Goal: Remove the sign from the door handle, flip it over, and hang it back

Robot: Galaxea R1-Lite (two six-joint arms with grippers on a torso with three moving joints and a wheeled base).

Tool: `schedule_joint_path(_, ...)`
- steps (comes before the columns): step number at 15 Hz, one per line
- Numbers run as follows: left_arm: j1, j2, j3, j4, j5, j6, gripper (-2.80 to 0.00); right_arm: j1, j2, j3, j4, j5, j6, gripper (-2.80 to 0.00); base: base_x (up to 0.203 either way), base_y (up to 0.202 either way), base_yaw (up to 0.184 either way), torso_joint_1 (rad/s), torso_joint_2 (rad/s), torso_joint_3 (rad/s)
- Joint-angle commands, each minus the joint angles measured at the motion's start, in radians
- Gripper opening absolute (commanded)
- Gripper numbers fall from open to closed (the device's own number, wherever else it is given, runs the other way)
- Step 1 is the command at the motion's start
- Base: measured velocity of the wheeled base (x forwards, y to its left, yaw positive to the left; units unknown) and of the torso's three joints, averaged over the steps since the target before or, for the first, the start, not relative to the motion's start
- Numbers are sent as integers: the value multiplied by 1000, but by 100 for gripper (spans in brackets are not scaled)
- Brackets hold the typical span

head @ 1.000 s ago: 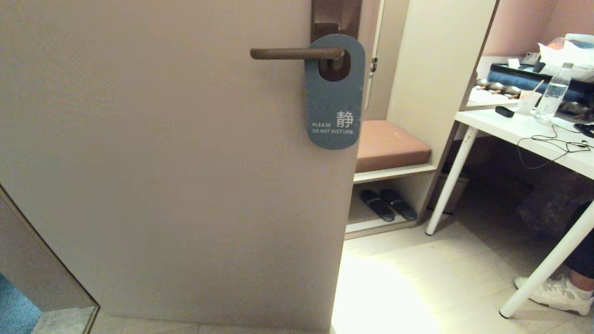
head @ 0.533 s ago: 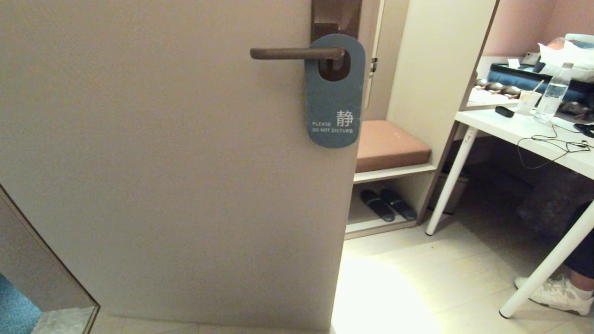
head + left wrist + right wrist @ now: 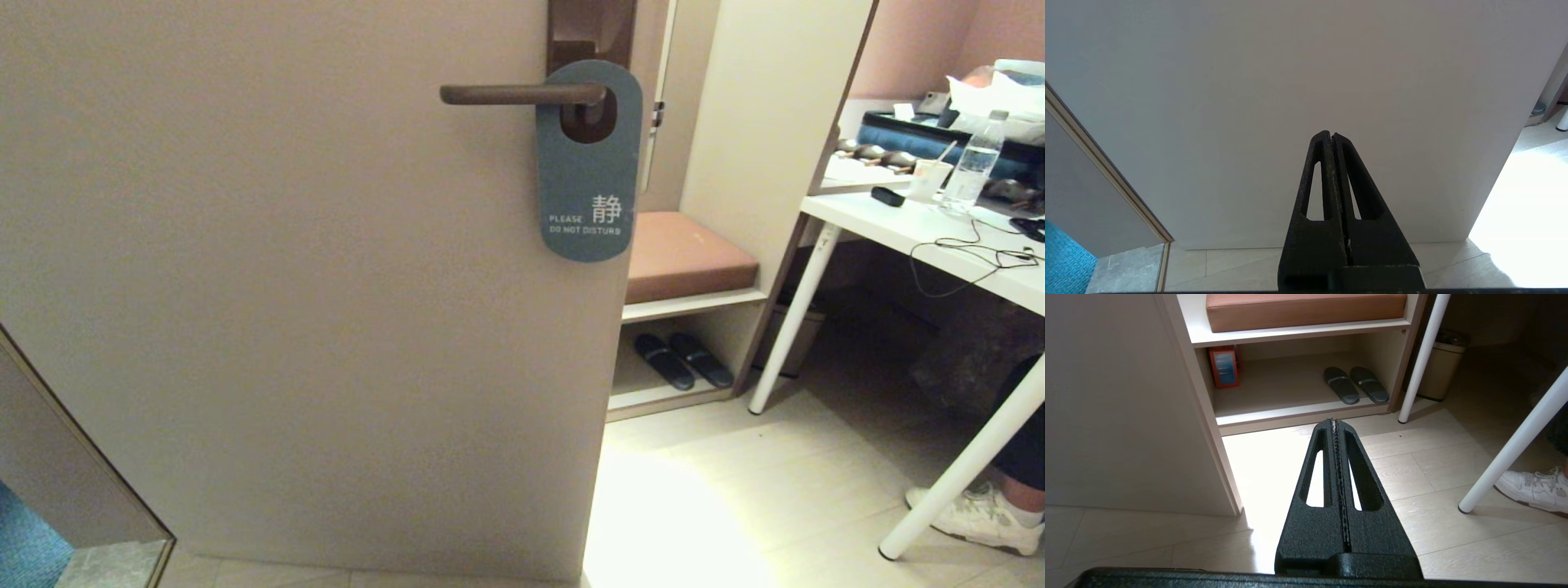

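The sign [image 3: 589, 175] hangs by its round hole on the door handle [image 3: 514, 94], slate-blue "DO NOT DISTURB" face outward, near the door's right edge. The handle is a brown lever on a dark backplate [image 3: 589, 28]. Neither gripper shows in the head view. My left gripper [image 3: 1330, 134] is shut and empty, low down, pointing at the bare door face. My right gripper [image 3: 1334, 421] is shut and empty, low down, pointing at the floor by the door's edge. The sign and handle are out of both wrist views.
The beige door [image 3: 286, 286] fills the left. Right of it stands a shelf unit with a brown cushion [image 3: 686, 253] and dark slippers [image 3: 682, 359]. A white table [image 3: 922, 229] with a bottle, and a person's shoe [image 3: 976, 518], stand at the right.
The sign has swayed very slightly on the handle. Nothing else has moved.
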Motion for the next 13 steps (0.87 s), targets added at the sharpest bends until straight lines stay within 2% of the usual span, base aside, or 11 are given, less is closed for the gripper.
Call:
schedule_joint_path(1, 0, 0, 0, 0, 0, 1, -280, 0, 0, 0, 2, 1, 0, -280, 0, 0, 0, 0, 0, 0)
schedule_joint_path(13, 0, 0, 0, 0, 0, 1, -280, 0, 0, 0, 0, -1, 2, -280, 0, 0, 0, 0, 0, 0)
